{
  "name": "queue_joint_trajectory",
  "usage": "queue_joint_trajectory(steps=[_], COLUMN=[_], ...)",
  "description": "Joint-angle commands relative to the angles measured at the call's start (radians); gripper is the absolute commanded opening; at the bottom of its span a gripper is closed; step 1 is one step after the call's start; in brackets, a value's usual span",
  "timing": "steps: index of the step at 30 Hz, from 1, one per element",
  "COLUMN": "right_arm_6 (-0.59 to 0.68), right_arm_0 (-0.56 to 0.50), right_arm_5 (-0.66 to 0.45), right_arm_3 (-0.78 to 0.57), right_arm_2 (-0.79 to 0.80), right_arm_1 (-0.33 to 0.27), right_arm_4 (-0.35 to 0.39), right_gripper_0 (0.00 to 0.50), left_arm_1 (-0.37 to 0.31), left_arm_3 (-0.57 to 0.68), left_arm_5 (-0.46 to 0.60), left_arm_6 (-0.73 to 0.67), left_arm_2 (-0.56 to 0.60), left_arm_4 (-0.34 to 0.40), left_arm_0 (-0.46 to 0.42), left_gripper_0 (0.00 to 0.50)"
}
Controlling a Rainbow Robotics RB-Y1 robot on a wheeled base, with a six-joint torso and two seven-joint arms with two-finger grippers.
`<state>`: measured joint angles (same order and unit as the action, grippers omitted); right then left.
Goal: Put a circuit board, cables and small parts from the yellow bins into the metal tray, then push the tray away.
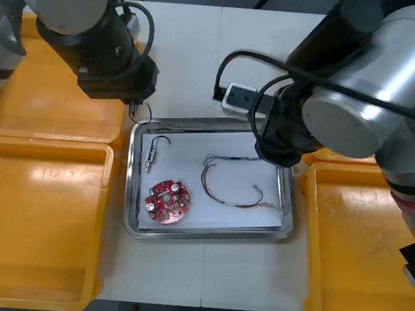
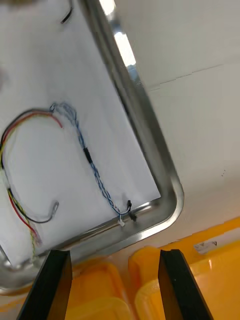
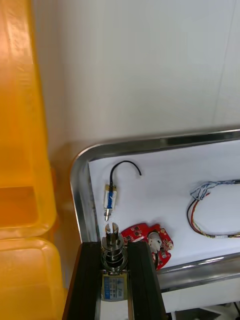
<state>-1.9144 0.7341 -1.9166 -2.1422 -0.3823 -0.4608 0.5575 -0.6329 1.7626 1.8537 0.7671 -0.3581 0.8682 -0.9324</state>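
Observation:
The metal tray (image 1: 205, 234), white inside, lies mid-table. In it are a round red circuit board (image 1: 167, 201), a small metal part with a black wire (image 1: 153, 154), a twisted blue and white cable (image 2: 92, 165) and a red and yellow cable (image 1: 223, 192). My left gripper (image 1: 139, 111) hangs over the tray's far left corner. In the left wrist view the left gripper (image 3: 113, 245) is shut on another small metal part (image 3: 113, 240), just left of the circuit board (image 3: 150, 242). My right gripper (image 2: 114, 255) stands open and empty above the tray's right rim (image 2: 145, 125).
Yellow bins flank the tray: two on the left (image 1: 39, 215) (image 1: 61, 110) and two on the right (image 1: 364, 252) (image 1: 328, 157). A white-edged camera with a black cord is mounted on my right wrist.

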Motion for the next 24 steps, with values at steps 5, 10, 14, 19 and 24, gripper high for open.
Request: queue_joint_trajectory(steps=[5,10,14,19,24], right_arm_6=[0.33,0.459,0.555,0.66,0.772], right_arm_0=[-0.015,-0.087,-0.148,-0.213,-0.288], right_arm_5=[-0.003,-0.003,-0.003,-0.003,-0.003], right_arm_3=[-0.154,-0.183,-0.183,-0.182,-0.174], right_arm_2=[0.151,0.26,0.358,0.468,0.572], right_arm_1=[-0.124,-0.182,-0.233,-0.275,-0.334], right_arm_4=[0.061,0.099,0.151,0.196,0.266], right_gripper_0=[0.5,0.5,0.5,0.5,0.5], left_arm_1=[0.061,0.076,0.081,0.081,0.081], left_arm_3=[0.041,0.043,0.043,0.041,0.041], left_arm_5=[-0.11,-0.205,-0.269,-0.315,-0.36], left_arm_6=[-0.239,-0.287,-0.293,-0.304,-0.318], left_arm_2=[-0.167,-0.259,-0.317,-0.378,-0.41], left_arm_4=[-0.06,-0.138,-0.196,-0.242,-0.284], left_arm_0=[-0.043,0.003,0.053,0.09,0.127], left_gripper_0=[0.0,0.0,0.002,0.0,0.002])
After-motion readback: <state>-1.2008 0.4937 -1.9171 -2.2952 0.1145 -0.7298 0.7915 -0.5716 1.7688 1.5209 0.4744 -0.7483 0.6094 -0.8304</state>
